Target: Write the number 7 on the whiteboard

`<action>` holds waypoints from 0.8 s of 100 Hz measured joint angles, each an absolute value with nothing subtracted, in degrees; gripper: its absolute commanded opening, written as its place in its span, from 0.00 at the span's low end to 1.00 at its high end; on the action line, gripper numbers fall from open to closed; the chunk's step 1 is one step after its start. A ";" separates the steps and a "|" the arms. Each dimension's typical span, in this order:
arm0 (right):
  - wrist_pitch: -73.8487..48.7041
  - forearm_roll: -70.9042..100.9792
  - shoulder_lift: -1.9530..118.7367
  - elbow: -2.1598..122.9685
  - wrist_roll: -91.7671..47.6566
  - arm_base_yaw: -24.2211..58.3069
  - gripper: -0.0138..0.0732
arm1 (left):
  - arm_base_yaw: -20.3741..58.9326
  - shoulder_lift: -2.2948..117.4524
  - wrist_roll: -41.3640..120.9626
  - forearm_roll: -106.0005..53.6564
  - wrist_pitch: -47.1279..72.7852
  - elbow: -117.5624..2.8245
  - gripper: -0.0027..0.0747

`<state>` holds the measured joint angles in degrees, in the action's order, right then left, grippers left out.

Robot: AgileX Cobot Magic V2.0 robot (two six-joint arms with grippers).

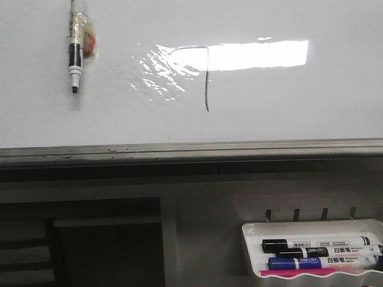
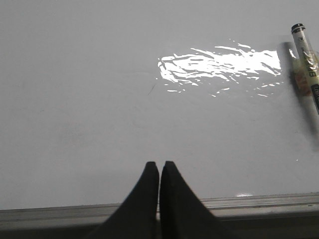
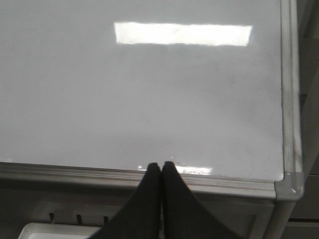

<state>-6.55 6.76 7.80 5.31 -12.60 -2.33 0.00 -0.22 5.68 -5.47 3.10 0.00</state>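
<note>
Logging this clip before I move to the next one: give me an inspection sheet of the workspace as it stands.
Surface: whiteboard glossy, with a rippled patch and a glare bar; grey edge strip along the near side.
Job's things: 7 drawn near mid-board, its top stroke partly lost in glare.
Clutter: marker on the board, uncapped, tip toward the near edge; tray below the board holds more markers.
Grippers: left gripper and right gripper both shut, holding nothing, over the near edge.
Cables: nothing seen.
Surroundings: dark shelving below the board.
</note>
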 measured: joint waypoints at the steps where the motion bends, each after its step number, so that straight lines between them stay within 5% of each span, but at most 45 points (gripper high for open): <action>1: -6.17 5.38 7.67 4.88 -10.60 -2.33 0.10 | 0.00 -0.22 5.68 -5.47 3.10 0.00 0.01; 80: -4.73 -4.11 -0.67 -0.49 -4.32 -1.36 0.10 | 0.00 -0.22 5.68 -5.61 3.09 0.00 0.01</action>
